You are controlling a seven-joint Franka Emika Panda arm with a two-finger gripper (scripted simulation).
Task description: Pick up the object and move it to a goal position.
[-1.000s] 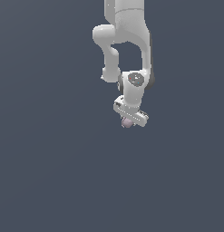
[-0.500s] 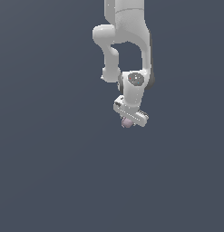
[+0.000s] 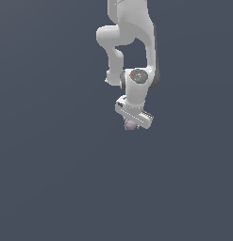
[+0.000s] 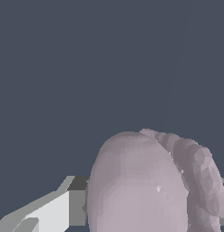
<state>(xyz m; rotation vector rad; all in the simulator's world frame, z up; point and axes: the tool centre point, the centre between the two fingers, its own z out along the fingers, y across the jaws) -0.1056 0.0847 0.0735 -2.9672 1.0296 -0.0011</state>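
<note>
While the arm hangs over the plain dark-grey ground, the gripper sits low beneath the wrist with the object tucked right under its white body. In the exterior view only a small mauve bulge shows below the hand, so the fingers themselves cannot be made out there. The wrist view fills in more: the object looms large and close, a rounded pale lump with a ridged, knobbly edge along one side, and one white finger lies just beside it, apparently against its flank. The opposite finger is hidden behind the lump. From this I judge that the fingers are held wide apart around the object, though actual contact on the hidden side cannot be confirmed.

No goal marker is visible in either view, so I cannot tell how far the carry has to go. The step in hand looks like the transport phase. The next move calls for a steady translation toward the goal, keeping the squeeze firm, since a rounded lump could roll out from between flat pads.
</note>
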